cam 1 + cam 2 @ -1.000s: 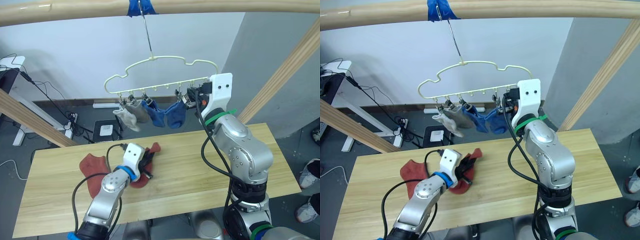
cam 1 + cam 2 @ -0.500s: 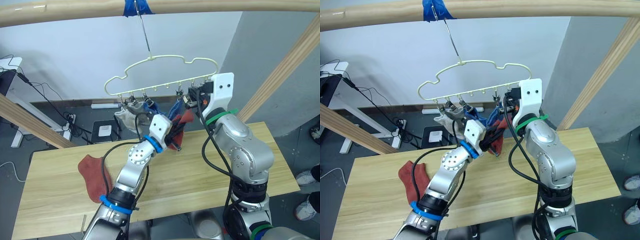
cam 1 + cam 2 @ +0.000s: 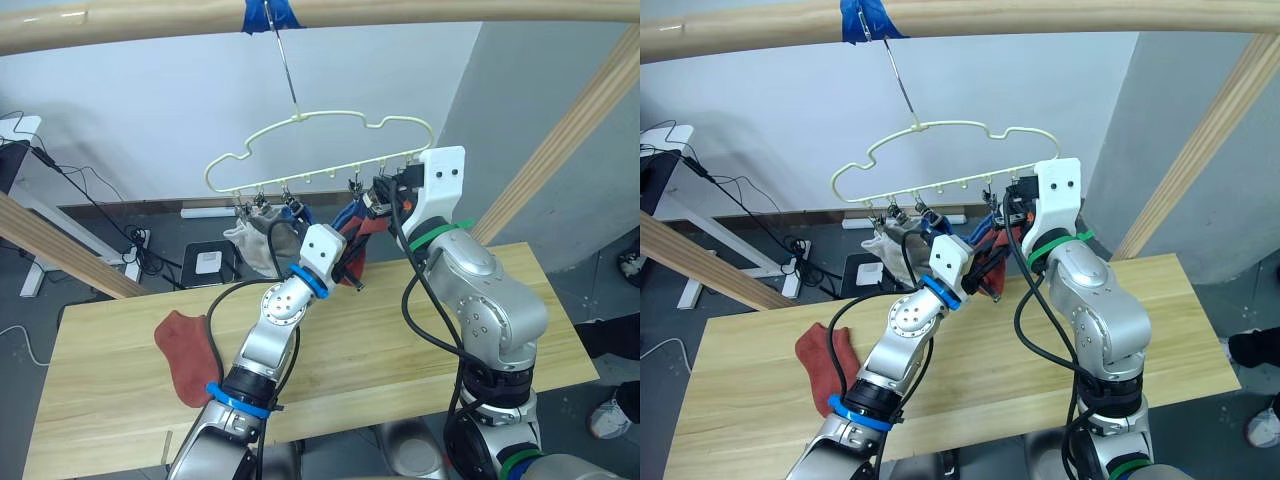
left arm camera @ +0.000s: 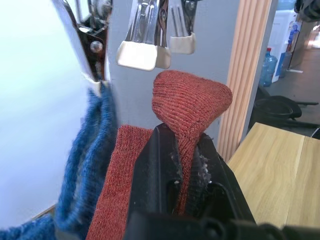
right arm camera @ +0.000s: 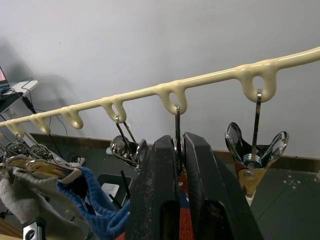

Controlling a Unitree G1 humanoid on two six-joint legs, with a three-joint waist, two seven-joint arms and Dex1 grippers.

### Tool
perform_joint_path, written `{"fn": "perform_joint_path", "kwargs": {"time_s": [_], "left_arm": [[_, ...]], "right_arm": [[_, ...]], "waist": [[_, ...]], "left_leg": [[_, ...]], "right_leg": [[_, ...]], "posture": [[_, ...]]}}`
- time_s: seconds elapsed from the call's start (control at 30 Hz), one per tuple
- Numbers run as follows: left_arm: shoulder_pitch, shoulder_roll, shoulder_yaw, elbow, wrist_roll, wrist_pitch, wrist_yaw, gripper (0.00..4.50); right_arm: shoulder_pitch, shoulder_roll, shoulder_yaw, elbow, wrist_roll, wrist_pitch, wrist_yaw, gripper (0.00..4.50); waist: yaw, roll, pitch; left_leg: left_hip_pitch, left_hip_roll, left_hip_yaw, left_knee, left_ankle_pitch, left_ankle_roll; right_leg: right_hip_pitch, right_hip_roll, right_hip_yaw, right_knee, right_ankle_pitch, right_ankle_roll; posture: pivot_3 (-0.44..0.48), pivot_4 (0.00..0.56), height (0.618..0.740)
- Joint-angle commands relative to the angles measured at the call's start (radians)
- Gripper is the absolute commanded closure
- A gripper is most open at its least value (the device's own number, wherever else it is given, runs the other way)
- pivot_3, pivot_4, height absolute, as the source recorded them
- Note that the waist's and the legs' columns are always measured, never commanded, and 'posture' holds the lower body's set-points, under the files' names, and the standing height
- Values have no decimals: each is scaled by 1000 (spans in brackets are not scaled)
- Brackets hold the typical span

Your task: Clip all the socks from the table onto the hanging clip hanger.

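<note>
The cream clip hanger [image 3: 320, 122] hangs by its hook from the taped pole. Two grey socks [image 3: 252, 232] and two blue socks [image 3: 303, 215] hang from its left clips. My left gripper [image 3: 345, 262] is raised beside them, shut on a rust-red sock [image 4: 190, 100]. The sock's folded top sits just under an open metal clip [image 4: 145, 50]. My right gripper [image 5: 178, 142] is shut on that clip's handles, below the hanger bar [image 5: 200, 80]. A second rust-red sock [image 3: 180, 350] lies flat at the left of the table [image 3: 400, 340].
A round wooden pole [image 3: 450, 10] with blue tape [image 3: 268, 15] runs overhead. Slanted poles stand at the right [image 3: 560, 140] and the left [image 3: 60, 250]. An empty clip [image 5: 255, 150] hangs beside my right fingers. Cables and a power strip [image 3: 140, 245] lie on the floor behind the table.
My left gripper has lifted the rust-red sock off the table and up to the hanger's clips. The right gripper has stayed at the clip.
</note>
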State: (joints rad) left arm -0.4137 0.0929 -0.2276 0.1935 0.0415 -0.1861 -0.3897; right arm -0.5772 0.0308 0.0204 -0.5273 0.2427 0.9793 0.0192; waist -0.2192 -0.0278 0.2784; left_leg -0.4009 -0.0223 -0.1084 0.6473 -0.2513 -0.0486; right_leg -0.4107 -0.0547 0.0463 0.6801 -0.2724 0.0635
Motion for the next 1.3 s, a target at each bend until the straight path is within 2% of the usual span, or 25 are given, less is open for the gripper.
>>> {"fn": "perform_joint_path", "kwargs": {"time_s": [0.03, 0.67, 0.9, 1.1, 1.17, 1.3], "left_arm": [[-13, -10, 12, -14, -4, -34, 16, 4496], [-52, -38, 34, -7, -6, -35, 48, 4496], [-64, -41, 31, 3, -2, -30, 49, 4500], [-63, -45, 22, 6, -23, -6, 13, 4500], [-53, -48, 32, -9, -42, 26, -1, 3812], [-47, -43, 33, -29, -59, 79, -25, 2727]], "right_arm": [[-12, 3, -5, -48, 12, -2, -5, 4500], [-4, -8, 1, -48, 17, -3, -8, 4500], [5, -24, 0, -69, 29, 16, 7, 2090], [41, -84, -1, -139, 81, 60, 73, 2090], [62, -134, 7, -180, 103, 69, 116, 2049], [96, -223, 13, -242, 132, 69, 172, 2049]], "waist": [[-1, 0, 0], [-2, 0, 0], [-2, 0, 0], [-2, 0, 0], [-1, 0, 0], [-2, 0, 0]], "left_leg": [[0, 0, 0, 0, 0, 0], [0, 0, 0, 0, 0, 0], [0, 0, 0, 0, 0, 0], [0, 0, 0, 0, 0, 0], [0, 0, -1, 0, 0, 0], [0, -1, 0, 0, 0, 0]], "right_leg": [[0, 0, 0, 0, 0, 0], [0, 0, 0, 0, 0, 0], [0, 0, 0, 0, 0, 0], [0, 0, 0, 0, 0, 0], [0, 0, -1, 0, 0, 0], [0, 0, 0, 0, 0, 0]], "posture": [[-331, 241, 740], [-330, 243, 740], [-332, 244, 740], [-332, 244, 740], [-338, 242, 740], [-338, 242, 740]]}}
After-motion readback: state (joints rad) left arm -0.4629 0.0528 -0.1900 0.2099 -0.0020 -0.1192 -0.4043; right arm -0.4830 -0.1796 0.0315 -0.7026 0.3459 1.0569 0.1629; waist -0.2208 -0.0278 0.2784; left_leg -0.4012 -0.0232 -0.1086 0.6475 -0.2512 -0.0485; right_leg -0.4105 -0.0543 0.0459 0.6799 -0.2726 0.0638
